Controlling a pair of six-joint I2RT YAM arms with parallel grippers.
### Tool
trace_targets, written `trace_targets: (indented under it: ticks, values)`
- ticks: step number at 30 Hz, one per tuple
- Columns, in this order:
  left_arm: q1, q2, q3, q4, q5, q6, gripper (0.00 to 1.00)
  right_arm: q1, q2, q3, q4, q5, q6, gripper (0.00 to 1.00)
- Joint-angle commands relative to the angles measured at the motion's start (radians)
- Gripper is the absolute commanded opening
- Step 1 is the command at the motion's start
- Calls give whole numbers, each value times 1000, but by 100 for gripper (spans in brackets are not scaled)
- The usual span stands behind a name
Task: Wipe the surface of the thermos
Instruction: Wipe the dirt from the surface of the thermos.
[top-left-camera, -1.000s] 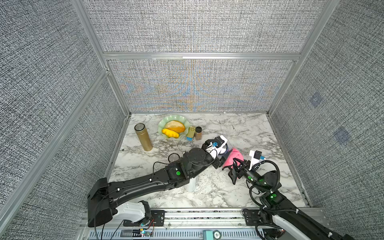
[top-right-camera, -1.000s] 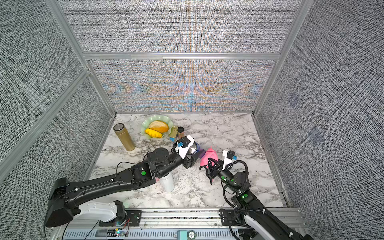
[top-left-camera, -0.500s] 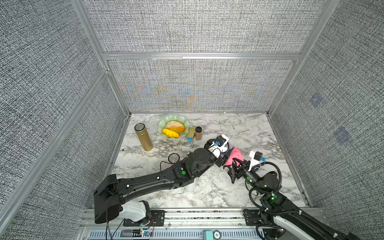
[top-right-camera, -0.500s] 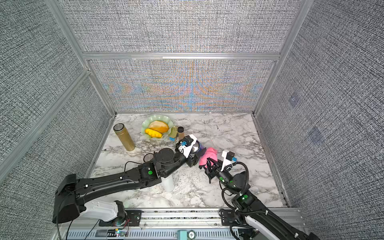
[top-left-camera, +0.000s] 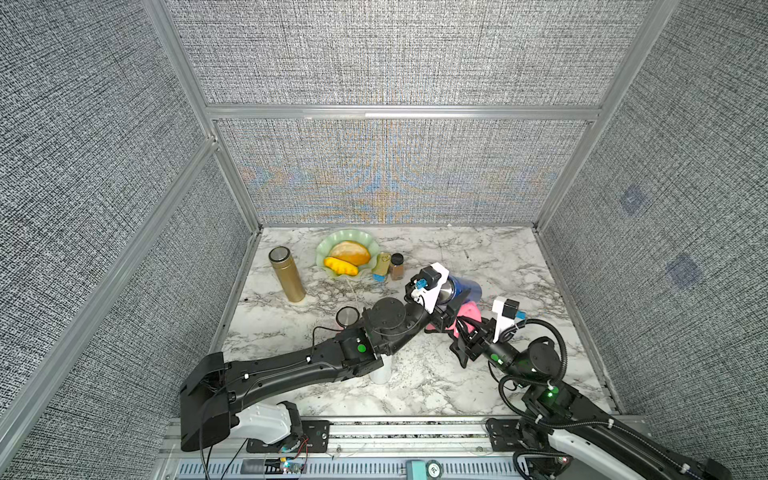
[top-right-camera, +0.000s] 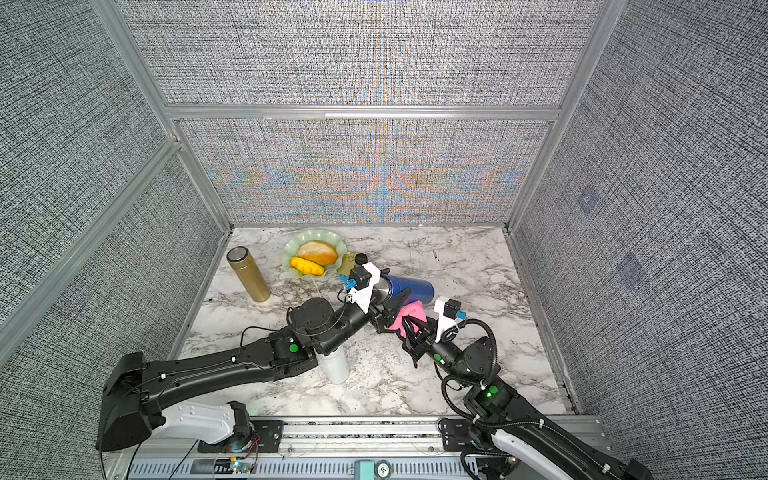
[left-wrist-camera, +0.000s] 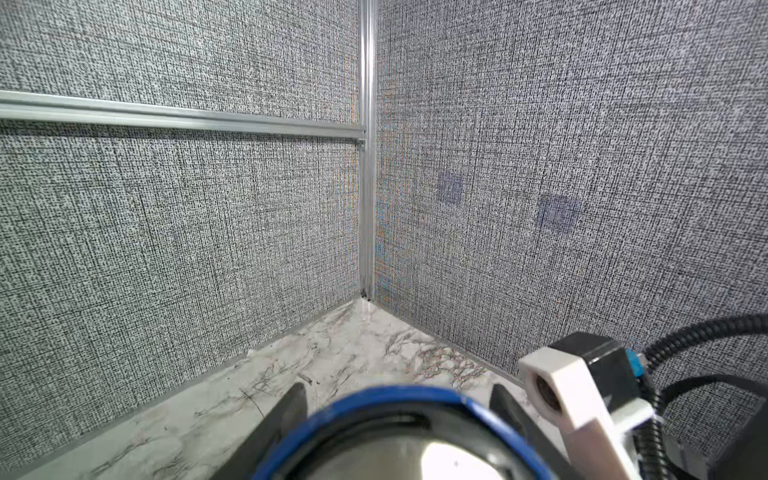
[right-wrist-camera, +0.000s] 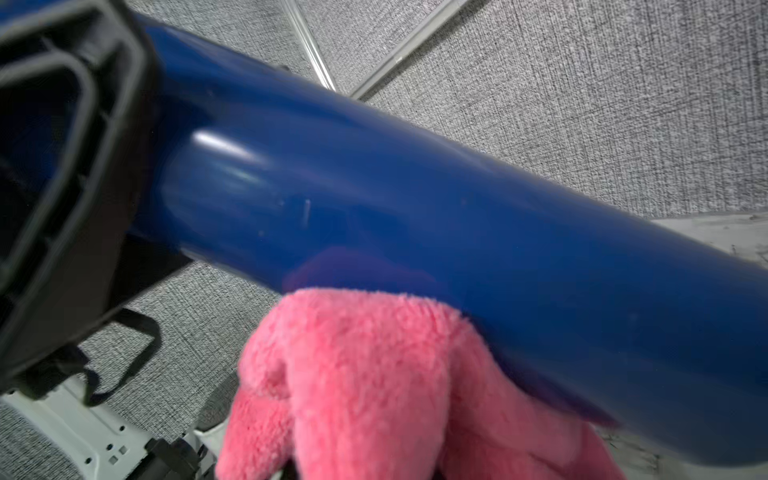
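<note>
Right wrist view showed the blue cylindrical metal thermos (right-wrist-camera: 415, 216) filling the frame on a slant, with the pink fluffy cloth (right-wrist-camera: 365, 374) bunched against its lower flank and touching it. In both top views the thermos (top-left-camera: 467, 286) (top-right-camera: 411, 286) lay roughly level and seemed lifted clear of the white marble surface (top-left-camera: 498, 257), over its middle and a little toward the right edge. The left pincer (top-left-camera: 445, 300) was clamped across the thermos near its shiny steel end. In the left wrist view its black fingers (left-wrist-camera: 286, 415) stood either side of the blue rim. The right pincer (top-left-camera: 464, 329) was closed on the cloth.

Judging by that, wiping was under way, with much of the wall probably yet to be covered. To do it well, the cloth should press firmly on the blue wall and travel along its length from the clamped end to the free end. Then the left arm should roll the thermos so that a fresh strip faced the cloth. The hold near one end left a long free length, so hard sideways pushes could twist it in the grip. Pressure would be better aimed toward the clamped fingers.

Farther off, near the back-left corner, stood a gold metal flask (top-left-camera: 286, 274) and a green scalloped plate (top-left-camera: 321, 257), well apart from the work.
</note>
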Motion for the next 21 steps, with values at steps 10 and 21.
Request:
trace_targets:
  ticks: [10,21]
  values:
    - [-2,13,-15,34,-68,-32,0,29,-52,36,-50,86,-32,0]
    - [-2,25,-21,54,-51,2,0,53,49,-88,72,344,14,0]
